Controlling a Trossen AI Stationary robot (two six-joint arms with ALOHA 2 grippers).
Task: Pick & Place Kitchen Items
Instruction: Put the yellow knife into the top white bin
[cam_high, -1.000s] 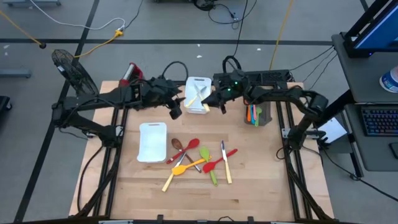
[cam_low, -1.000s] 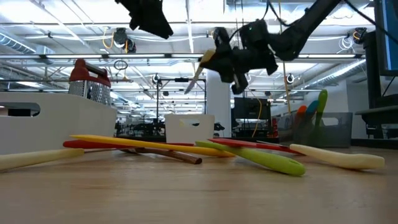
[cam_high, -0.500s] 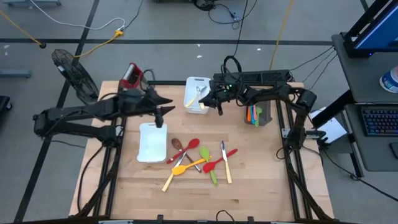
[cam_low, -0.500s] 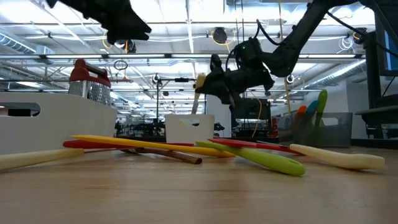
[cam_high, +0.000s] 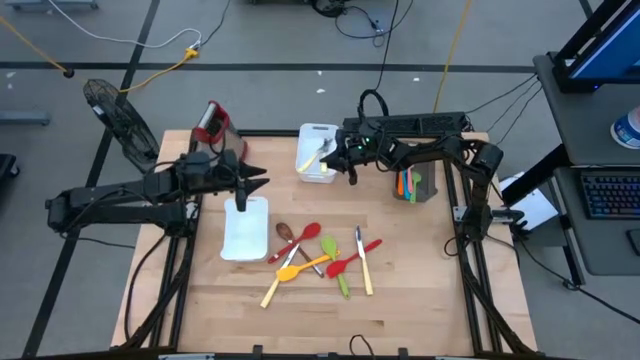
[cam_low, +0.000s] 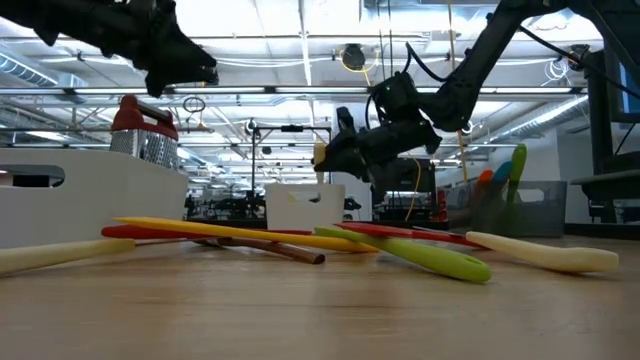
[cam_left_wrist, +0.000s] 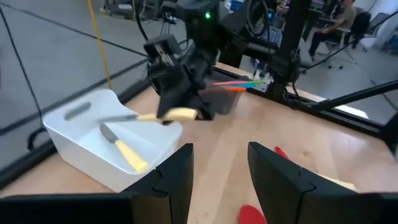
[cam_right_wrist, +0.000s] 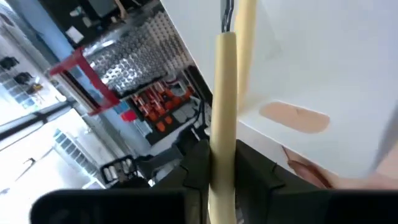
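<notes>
Pale wooden table (cam_high: 420, 290), black frame rails along left and right edges. Lying directly on it:

- White tray (cam_high: 245, 228), left of centre, flat.
- Second white tray (cam_high: 312, 172) at the far edge, centre; one pale-handled utensil inside.
- Steel box grater with red top (cam_high: 208, 122), far-left corner.
- Dark holder (cam_high: 420, 188), far right, with orange, green and pink utensils standing in it.
- Loose pile of spoons and spatulas (cam_high: 320, 255) at centre, just right of the nearer tray: red, green, yellow, brown, some with pale handles, overlapping and crossing one another.

Near part of the tabletop bare wood.
</notes>
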